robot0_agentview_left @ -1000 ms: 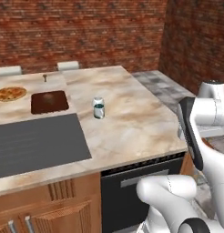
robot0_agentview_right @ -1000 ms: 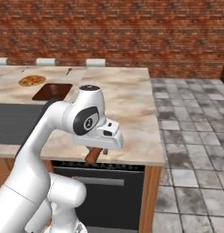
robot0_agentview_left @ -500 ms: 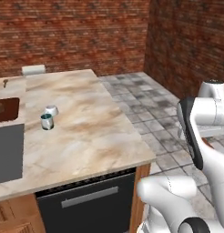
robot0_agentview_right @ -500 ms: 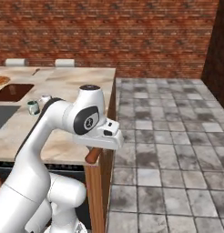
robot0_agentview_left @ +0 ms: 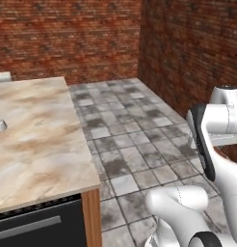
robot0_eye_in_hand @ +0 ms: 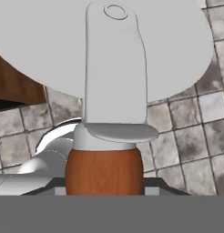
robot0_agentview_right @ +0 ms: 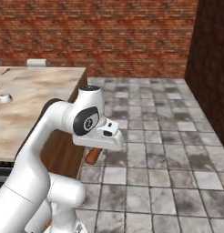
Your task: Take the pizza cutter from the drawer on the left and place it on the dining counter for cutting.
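while unlabelled, pizza cutter [robot0_eye_in_hand: 114, 91] sits in tool [robot0_eye_in_hand: 104, 189]

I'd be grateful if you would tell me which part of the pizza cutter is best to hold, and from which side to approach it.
Grip the short, thick wooden handle of the pizza cutter, coming from above, across the handle. The handle is round and stout, which suits a two-finger pinch, while the broad flat wheel and its grey guard are thin-edged. The end effector already holds it this way.
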{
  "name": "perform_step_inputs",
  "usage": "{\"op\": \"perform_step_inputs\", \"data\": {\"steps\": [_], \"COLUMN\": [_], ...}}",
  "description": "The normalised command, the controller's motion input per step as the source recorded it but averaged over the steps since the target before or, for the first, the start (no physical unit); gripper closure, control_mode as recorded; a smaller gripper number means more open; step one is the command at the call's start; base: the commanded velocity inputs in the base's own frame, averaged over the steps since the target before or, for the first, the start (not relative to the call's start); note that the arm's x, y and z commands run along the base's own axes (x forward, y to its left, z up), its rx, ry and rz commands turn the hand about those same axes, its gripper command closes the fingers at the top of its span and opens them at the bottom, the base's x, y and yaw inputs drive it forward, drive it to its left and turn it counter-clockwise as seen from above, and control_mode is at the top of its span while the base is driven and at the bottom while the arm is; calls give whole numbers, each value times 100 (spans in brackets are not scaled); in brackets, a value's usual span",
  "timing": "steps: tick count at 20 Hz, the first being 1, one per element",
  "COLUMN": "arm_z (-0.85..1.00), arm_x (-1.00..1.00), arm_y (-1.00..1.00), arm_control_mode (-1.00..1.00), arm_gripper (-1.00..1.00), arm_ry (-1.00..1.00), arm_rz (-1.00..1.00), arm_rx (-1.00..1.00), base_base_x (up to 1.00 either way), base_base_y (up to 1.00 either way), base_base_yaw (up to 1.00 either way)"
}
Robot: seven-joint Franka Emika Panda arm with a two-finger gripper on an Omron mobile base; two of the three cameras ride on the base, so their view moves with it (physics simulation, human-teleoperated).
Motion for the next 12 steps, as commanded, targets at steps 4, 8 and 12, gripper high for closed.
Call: {"op": "perform_step_inputs", "data": {"steps": [4,8,12], "arm_z": [0,0,0], "arm_x": [0,0,0], "arm_y": [0,0,0], "arm_control_mode": [100,100,100], "arm_gripper": [100,100,100], "arm_ry": [0,0,0], "arm_rz": [0,0,0], "arm_rx": [0,0,0], "base_base_x": [53,69,65], "base_base_y": [-100,-100,-99], "base_base_yaw": [9,33,45]}}
